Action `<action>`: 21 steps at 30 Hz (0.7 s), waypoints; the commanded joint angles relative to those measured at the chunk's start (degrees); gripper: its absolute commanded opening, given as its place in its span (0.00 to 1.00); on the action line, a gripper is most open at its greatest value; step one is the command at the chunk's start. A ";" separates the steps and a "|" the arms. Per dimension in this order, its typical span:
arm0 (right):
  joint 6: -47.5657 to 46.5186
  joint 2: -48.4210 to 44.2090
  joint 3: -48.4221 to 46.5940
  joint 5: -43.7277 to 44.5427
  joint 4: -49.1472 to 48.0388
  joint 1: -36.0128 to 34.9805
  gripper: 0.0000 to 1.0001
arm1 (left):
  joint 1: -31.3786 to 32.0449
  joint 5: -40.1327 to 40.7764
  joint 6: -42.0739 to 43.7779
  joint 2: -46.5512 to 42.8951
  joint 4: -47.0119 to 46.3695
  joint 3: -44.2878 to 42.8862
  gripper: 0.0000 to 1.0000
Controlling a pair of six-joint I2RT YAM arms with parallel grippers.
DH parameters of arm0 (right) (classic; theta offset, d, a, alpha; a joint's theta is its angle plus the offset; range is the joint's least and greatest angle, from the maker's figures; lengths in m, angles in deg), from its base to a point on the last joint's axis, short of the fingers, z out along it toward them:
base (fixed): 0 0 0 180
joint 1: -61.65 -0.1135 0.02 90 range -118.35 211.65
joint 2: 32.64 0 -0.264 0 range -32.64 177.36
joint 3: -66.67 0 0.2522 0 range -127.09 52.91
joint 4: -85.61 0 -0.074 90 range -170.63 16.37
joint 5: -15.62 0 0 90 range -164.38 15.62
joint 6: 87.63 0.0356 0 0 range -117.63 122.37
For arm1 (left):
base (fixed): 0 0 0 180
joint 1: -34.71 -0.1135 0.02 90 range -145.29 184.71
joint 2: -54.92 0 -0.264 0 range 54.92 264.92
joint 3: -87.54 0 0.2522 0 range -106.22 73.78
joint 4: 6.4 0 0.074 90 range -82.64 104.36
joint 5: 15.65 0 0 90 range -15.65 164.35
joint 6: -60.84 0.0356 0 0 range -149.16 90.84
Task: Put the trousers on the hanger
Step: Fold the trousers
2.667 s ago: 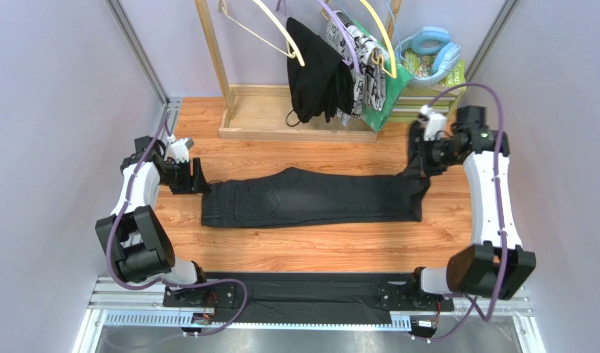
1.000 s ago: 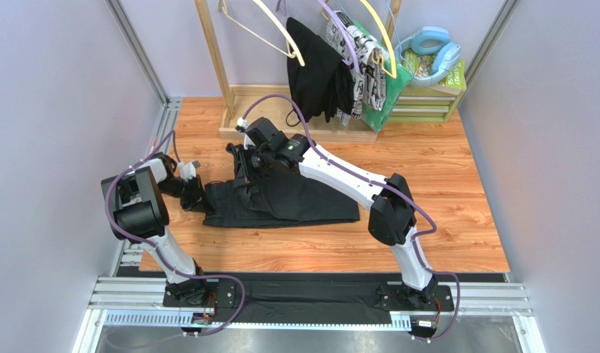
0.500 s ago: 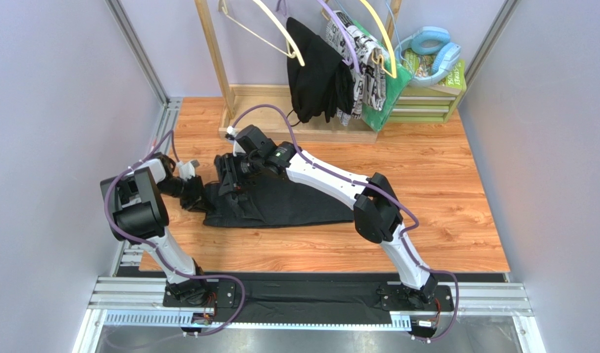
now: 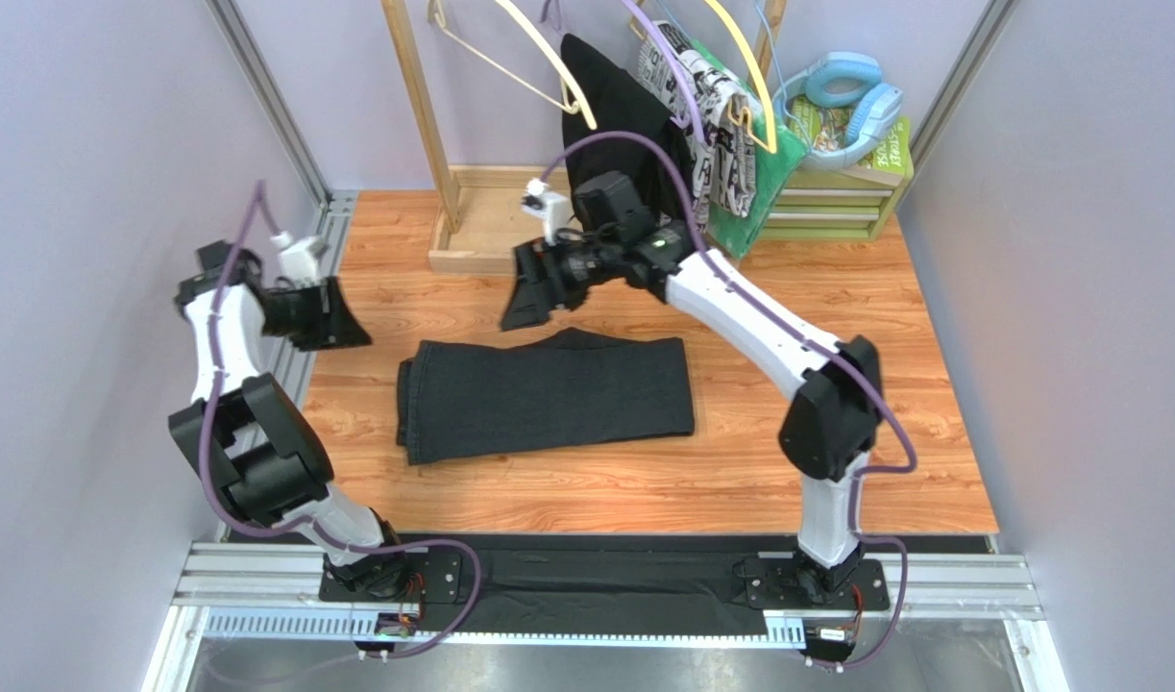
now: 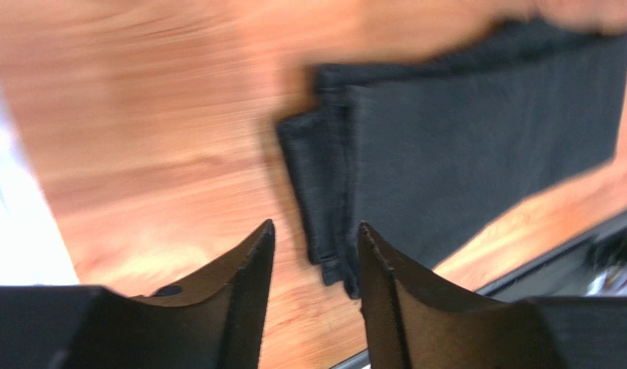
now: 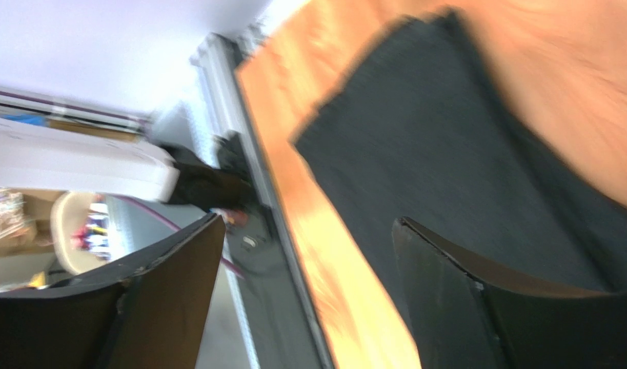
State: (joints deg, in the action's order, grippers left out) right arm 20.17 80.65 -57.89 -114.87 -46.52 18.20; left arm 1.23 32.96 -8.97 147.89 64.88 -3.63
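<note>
The dark trousers (image 4: 550, 392) lie folded in half, flat on the wooden table; they also show in the left wrist view as a blurred dark slab, trousers (image 5: 478, 131), and in the right wrist view as trousers (image 6: 447, 154). My left gripper (image 4: 348, 332) hovers open to the upper left of them, and between its fingers (image 5: 243, 300) I see only the table and the garment's edge. My right gripper (image 4: 517, 315) hangs wide open above their far edge, holding nothing. The pale cream hanger (image 4: 566, 84) hangs on the rack at the back.
A wooden rack (image 4: 506, 238) at the back carries a black garment (image 4: 615, 137), a black-and-white patterned cloth (image 4: 716, 108) and a yellow hanger (image 4: 745, 72). A green crate with blue headphones (image 4: 846, 94) stands at the back right. Walls close in on both sides.
Both grippers have opened and let go of the trousers, now folded in half and flat. The right arm has lifted back toward the rack; the left has pulled up and left.
</note>
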 commanded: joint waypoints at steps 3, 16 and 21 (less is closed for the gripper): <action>-19.19 -7.82 18.48 4.27 14.32 7.57 0.72 | 14.13 2.79 8.57 -6.31 4.81 7.70 0.53; -25.18 4.37 27.04 14.47 17.30 19.97 0.73 | 24.77 19.83 2.24 7.20 -4.17 10.18 0.42; -28.96 4.13 29.94 18.60 18.98 22.52 0.76 | 25.03 21.00 1.44 9.25 -3.46 8.41 0.42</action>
State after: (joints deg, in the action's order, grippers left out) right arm -2.78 84.26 -31.03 -104.62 -29.95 39.10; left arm 26.33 49.09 -5.95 157.18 62.95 7.06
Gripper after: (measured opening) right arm 0.753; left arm 0.424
